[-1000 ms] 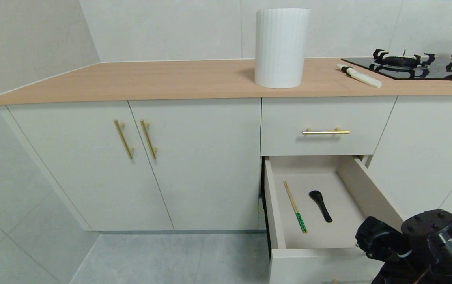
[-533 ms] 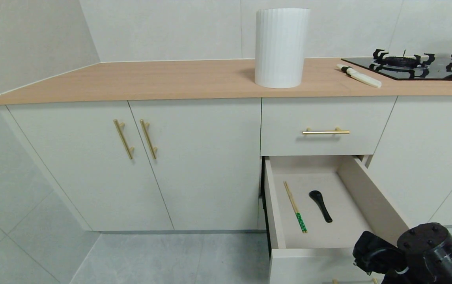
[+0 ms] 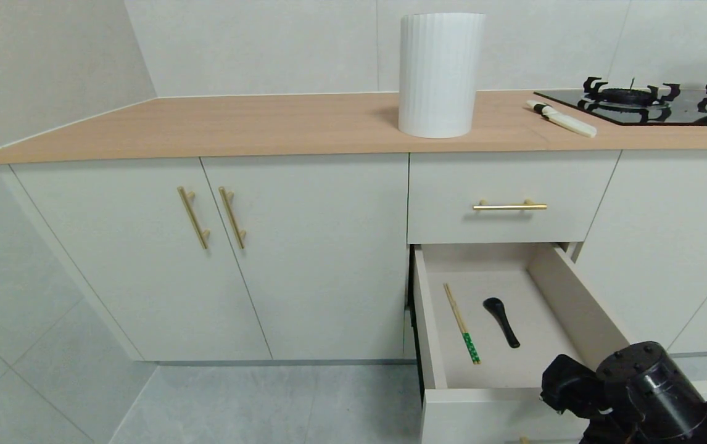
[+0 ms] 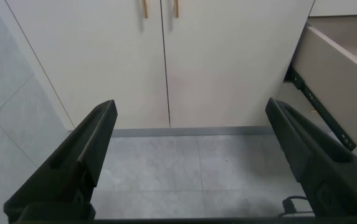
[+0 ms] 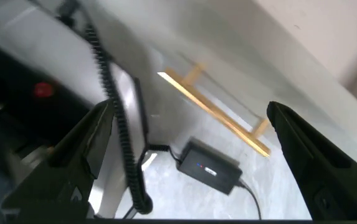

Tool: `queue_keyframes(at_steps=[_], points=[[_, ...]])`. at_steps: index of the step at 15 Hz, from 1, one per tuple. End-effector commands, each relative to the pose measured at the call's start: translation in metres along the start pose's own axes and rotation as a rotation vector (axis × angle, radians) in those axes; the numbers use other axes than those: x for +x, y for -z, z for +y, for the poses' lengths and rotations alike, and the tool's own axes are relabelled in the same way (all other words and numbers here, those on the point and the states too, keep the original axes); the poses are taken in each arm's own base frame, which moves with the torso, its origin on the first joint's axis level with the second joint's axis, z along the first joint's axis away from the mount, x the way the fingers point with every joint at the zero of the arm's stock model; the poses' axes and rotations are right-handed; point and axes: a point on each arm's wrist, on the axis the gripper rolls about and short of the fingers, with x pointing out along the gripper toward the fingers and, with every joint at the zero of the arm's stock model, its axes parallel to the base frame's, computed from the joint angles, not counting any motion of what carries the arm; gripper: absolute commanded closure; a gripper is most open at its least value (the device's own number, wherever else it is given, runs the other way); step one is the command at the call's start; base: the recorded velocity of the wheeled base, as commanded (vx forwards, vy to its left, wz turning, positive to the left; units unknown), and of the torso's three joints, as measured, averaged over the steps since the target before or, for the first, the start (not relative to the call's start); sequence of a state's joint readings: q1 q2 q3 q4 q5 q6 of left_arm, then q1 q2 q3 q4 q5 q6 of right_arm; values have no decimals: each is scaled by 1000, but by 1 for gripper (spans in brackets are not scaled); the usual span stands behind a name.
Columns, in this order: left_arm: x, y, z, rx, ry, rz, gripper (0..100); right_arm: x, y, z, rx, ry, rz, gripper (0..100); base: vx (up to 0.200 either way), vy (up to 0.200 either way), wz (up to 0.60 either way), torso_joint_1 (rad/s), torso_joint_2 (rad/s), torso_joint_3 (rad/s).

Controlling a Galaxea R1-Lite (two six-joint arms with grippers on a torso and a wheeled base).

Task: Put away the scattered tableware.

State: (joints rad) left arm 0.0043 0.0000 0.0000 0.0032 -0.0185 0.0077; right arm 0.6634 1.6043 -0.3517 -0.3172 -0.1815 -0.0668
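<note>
Two pieces of tableware lie inside the pulled-out drawer (image 3: pixel 578 311): a pair of chopsticks (image 3: pixel 461 322) with green ends and, just beside them but not touching, a black spoon (image 3: pixel 501 322). The right gripper (image 5: pixel 190 115) hangs low near the drawer's front, fingers spread wide and holding nothing, with a gold handle (image 5: pixel 214 111) seen beyond them. The left gripper (image 4: pixel 190 112) is likewise wide apart and empty, above grey floor tiles (image 4: pixel 184 168) and facing the cabinet doors (image 4: pixel 228 56). On the wooden countertop (image 3: pixel 236 126) rest a knife (image 3: pixel 561 118), a white ribbed cylinder (image 3: pixel 438 74) and a gas hob (image 3: pixel 643 102).
</note>
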Motion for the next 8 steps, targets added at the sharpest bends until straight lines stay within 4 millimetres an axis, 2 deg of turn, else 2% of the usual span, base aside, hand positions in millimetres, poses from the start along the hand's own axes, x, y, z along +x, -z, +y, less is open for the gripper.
queue_keyframes(at_steps=[1,8], points=[[0,0,0,0,0,0,0,10,-2,-3,15,17,31,0,0,0,0,0,0,0],[0,0,0,0,0,0,0,24,-18,-18,132,112,19,0,0,0,0,0,0,0]])
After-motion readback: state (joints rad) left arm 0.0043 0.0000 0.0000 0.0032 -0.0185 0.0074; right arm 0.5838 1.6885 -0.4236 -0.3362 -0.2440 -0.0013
